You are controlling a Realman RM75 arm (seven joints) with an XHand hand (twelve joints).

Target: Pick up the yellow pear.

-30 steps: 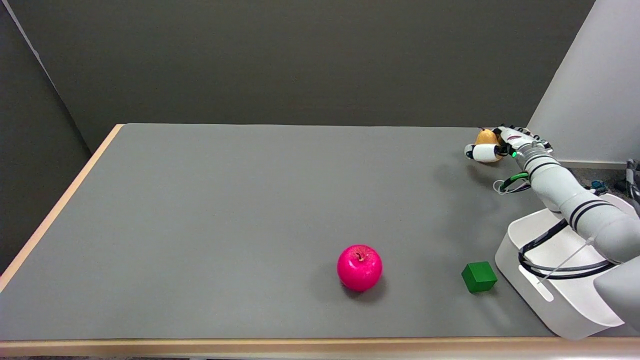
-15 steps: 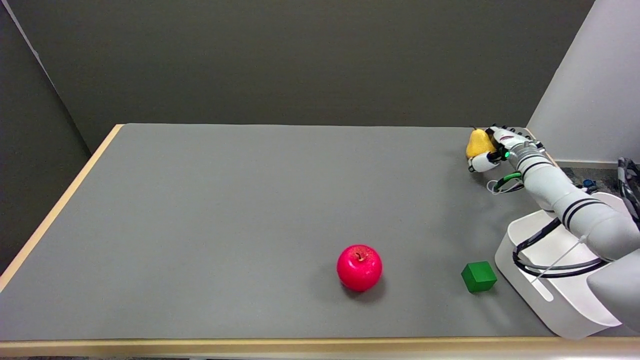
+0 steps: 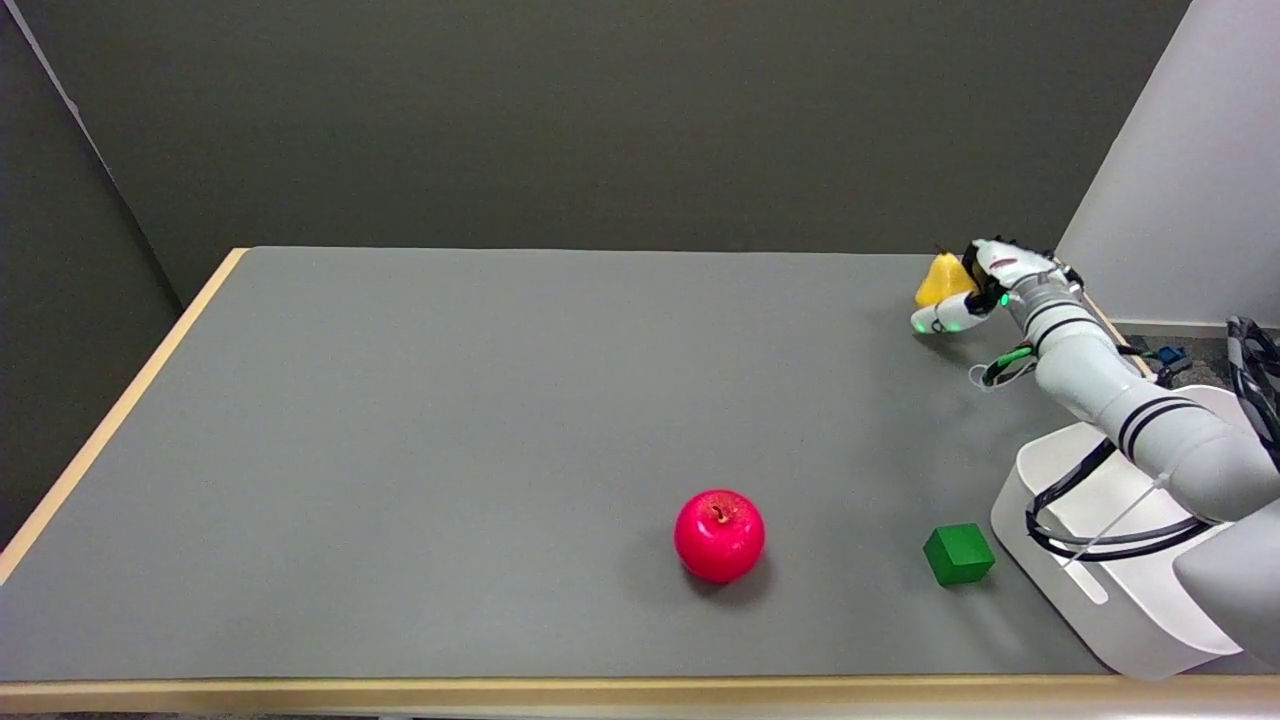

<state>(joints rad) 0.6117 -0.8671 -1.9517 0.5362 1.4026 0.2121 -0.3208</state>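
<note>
The yellow pear [image 3: 941,281] is at the table's far right corner, held in my right hand [image 3: 975,288]. The fingers wrap over its right side and the thumb reaches under it on the left. The pear looks lifted a little off the grey table [image 3: 500,400], with a faint shadow below it. Part of the pear is hidden behind the fingers.
A red apple [image 3: 719,535] lies near the front centre. A green cube [image 3: 958,553] sits to its right, next to a white bin [image 3: 1100,560] at the front right edge. Cables hang from my right arm over the bin.
My right hand has moved up and slightly left with the pear in it. More of the pear shows above the thumb now.
</note>
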